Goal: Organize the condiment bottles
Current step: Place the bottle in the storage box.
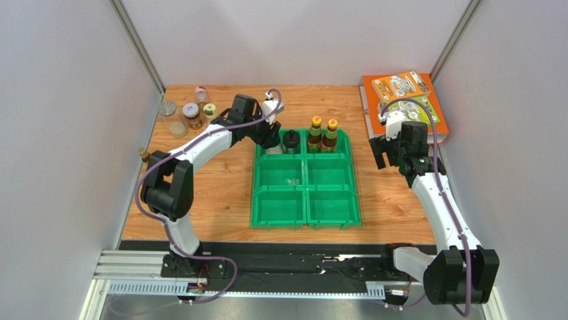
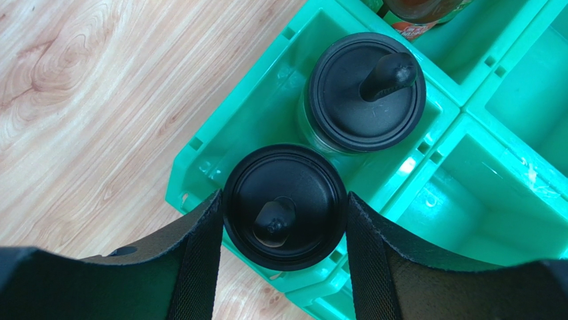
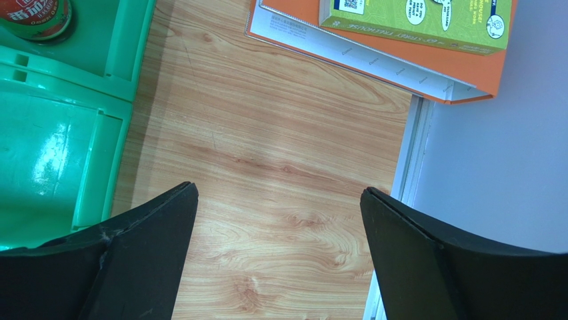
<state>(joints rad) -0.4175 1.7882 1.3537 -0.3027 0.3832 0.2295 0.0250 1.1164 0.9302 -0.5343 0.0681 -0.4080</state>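
Two black-lidded jars sit upright, long axes vertical and lid knobs up, in the green bin's [image 2: 200,143] far-left compartment. My left gripper [image 2: 283,200] clamps the held jar [image 2: 293,193] by the bin's left wall, with the free jar [image 2: 365,90] beside it. Two yellow-capped amber bottles [image 1: 323,133] fill the far-right compartment. Right of the bin, my right gripper [image 3: 279,192] hangs released over the counter [image 3: 267,147] near the books [image 3: 427,40].

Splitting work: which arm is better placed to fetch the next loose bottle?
Left. The left hand, gripping a black-lidded jar, is nearest the loose bottles; the right hand hovers open by the books.
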